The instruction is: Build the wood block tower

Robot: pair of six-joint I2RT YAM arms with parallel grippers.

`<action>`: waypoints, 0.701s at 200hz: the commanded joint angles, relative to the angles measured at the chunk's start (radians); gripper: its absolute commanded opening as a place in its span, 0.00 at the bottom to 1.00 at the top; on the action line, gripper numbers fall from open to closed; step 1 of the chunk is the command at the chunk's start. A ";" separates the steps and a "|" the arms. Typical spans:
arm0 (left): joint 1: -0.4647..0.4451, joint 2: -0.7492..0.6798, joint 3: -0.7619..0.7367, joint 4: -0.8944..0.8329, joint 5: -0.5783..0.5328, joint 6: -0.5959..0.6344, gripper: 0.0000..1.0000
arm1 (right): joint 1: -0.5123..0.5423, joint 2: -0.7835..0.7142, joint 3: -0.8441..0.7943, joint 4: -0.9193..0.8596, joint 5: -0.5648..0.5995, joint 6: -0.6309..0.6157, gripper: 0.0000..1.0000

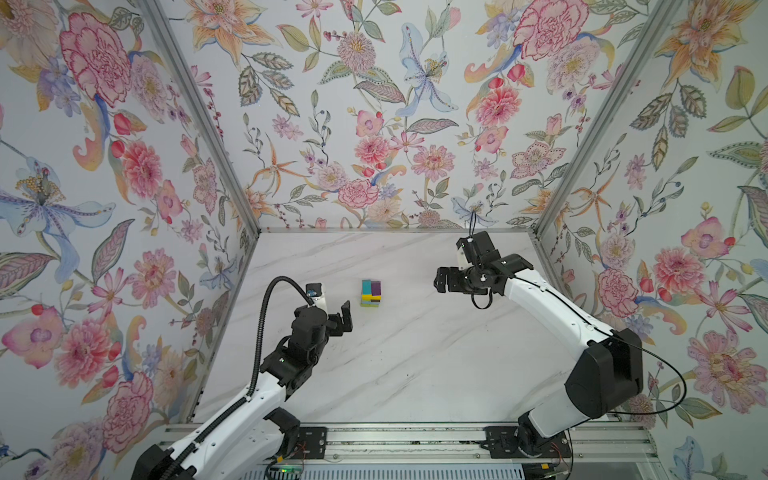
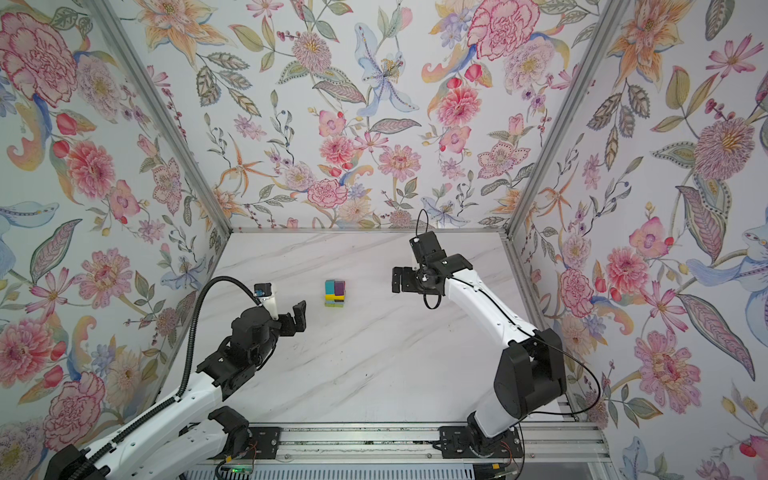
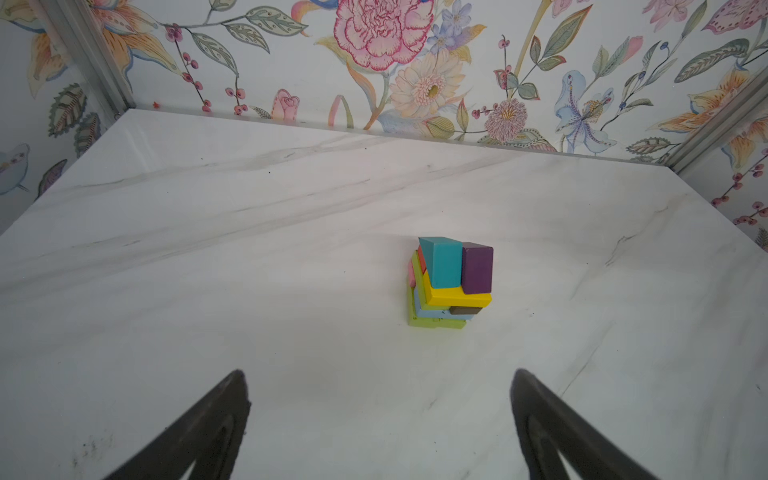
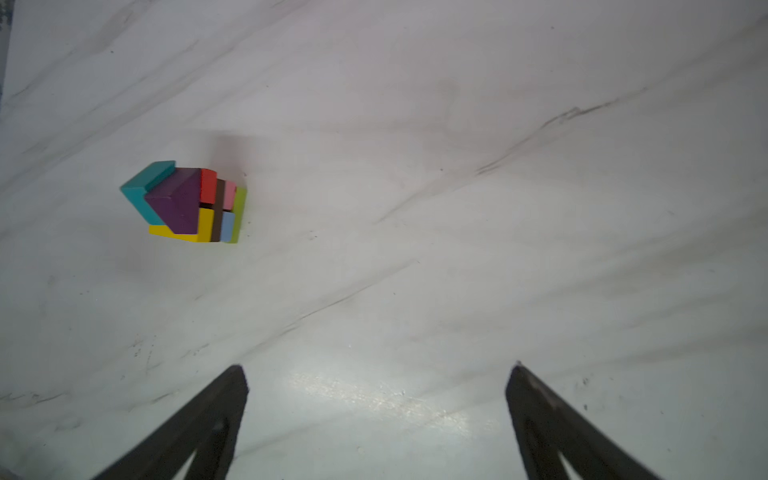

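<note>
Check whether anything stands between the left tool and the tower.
Nothing visible does. In the left wrist view, only bare table lies between the open left tool and the tower, which stands alone with no tool touching it.

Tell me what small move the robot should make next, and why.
Probably ease both grippers back a little and stop. The tower stands alone, no loose block shows on the table, and the left gripper and right gripper are open, empty and clear of it.
</note>
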 commanded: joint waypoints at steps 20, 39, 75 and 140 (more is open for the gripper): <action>0.019 0.123 -0.041 0.251 -0.231 0.207 0.99 | -0.125 -0.193 -0.246 0.153 0.067 -0.052 0.99; 0.049 0.184 -0.048 0.341 -0.262 0.293 0.99 | -0.173 -0.272 -0.338 0.218 0.124 -0.077 0.99; 0.145 0.244 -0.097 0.531 -0.205 0.378 0.99 | -0.260 -0.349 -0.474 0.362 0.146 -0.128 0.99; 0.354 0.343 -0.185 0.843 -0.031 0.419 0.99 | -0.279 -0.332 -0.701 0.739 0.119 -0.198 0.99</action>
